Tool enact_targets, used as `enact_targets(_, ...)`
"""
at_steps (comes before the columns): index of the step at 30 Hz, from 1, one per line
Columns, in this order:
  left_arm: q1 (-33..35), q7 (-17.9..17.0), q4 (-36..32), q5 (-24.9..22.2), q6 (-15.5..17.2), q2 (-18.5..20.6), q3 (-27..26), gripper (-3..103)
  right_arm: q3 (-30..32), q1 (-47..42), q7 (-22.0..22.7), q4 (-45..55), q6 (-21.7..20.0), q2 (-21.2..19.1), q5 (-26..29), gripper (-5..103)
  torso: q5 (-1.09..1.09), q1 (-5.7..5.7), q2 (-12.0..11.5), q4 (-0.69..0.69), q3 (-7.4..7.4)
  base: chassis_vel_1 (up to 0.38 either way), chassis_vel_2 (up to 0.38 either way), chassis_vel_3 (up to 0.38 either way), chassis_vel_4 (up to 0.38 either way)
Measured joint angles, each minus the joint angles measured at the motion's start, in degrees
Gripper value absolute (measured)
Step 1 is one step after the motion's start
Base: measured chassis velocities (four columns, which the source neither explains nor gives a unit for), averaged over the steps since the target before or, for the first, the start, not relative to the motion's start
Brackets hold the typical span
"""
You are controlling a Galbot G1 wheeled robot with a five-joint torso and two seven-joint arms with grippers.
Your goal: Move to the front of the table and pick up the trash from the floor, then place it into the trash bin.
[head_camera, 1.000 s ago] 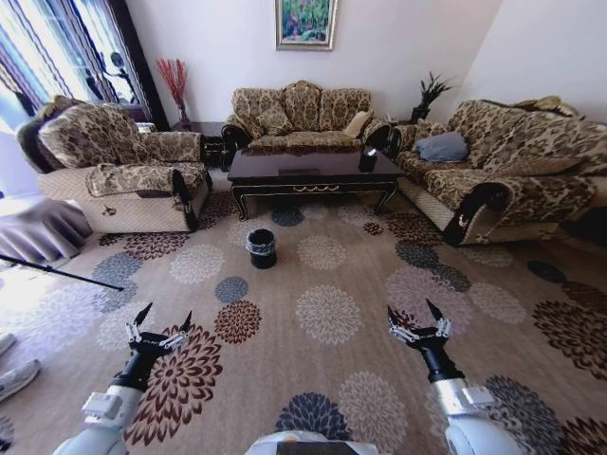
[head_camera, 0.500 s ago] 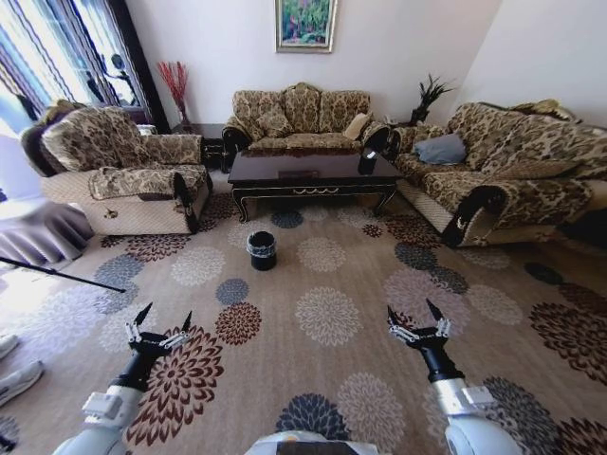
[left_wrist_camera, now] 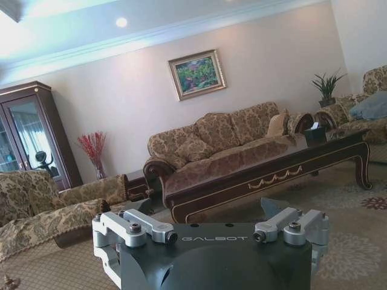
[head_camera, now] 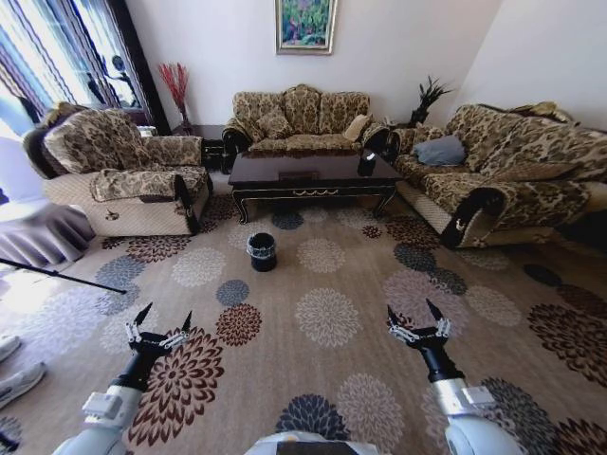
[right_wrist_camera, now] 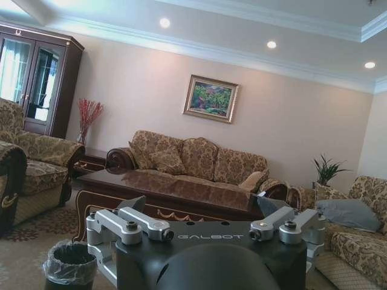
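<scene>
The table (head_camera: 313, 172) is a long, dark, glossy piece standing ahead of me in front of the back sofa, and it appears again in the left wrist view (left_wrist_camera: 266, 175) and the right wrist view (right_wrist_camera: 163, 188). The trash bin (head_camera: 262, 250), small, black and bag-lined, stands on the carpet in front of the table's left half, also in the right wrist view (right_wrist_camera: 69, 264). I cannot make out the trash on the patterned carpet. My left gripper (head_camera: 164, 315) and right gripper (head_camera: 410, 309) hover high over the near carpet, both open and empty, far from the bin.
An armchair (head_camera: 123, 161) flanks the table on the left, a long sofa (head_camera: 503, 180) on the right, and another sofa (head_camera: 302, 114) stands behind it. A black box (head_camera: 368, 161) sits on the table. A thin dark rod (head_camera: 57, 273) lies at far left. Open carpet stretches ahead.
The whole head picture has shifted slightly, so the camera has moved a little. Both arms hold the same pose with their grippers open.
</scene>
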Motion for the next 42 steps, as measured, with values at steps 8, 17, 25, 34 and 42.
enact_targets(8,0.00,0.00,0.00,0.00,0.00,0.00,0.00,100,0.00,0.00,0.00,0.00,0.00,0.00,0.00,100,0.00,-0.12,-0.25,0.00,-0.15,0.000,0.000,0.000,0.000)
enact_targets(17,0.00,0.00,0.00,0.00,0.00,0.00,0.00,100,0.00,0.00,0.00,0.00,0.00,0.00,0.00,100,0.00,-0.21,-0.47,0.00,-0.26,0.000,0.000,0.000,0.000)
enact_targets(25,0.00,0.00,0.00,0.00,0.00,0.00,0.00,100,0.00,0.00,0.00,0.00,0.00,0.00,0.00,100,0.00,-0.27,-0.59,0.00,-0.33,0.000,0.000,0.000,0.000)
enact_targets(34,0.00,0.00,0.00,0.00,0.00,0.00,0.00,100,0.00,0.00,0.00,0.00,0.00,0.00,0.00,100,0.00,-0.30,-0.67,0.00,-0.37,0.000,0.000,0.000,0.000)
enact_targets(42,0.00,0.00,0.00,0.00,0.00,0.00,0.00,100,0.00,0.00,0.00,0.00,0.00,0.00,0.00,100,0.00,-0.33,-0.72,0.00,-0.40,0.000,0.000,0.000,0.000)
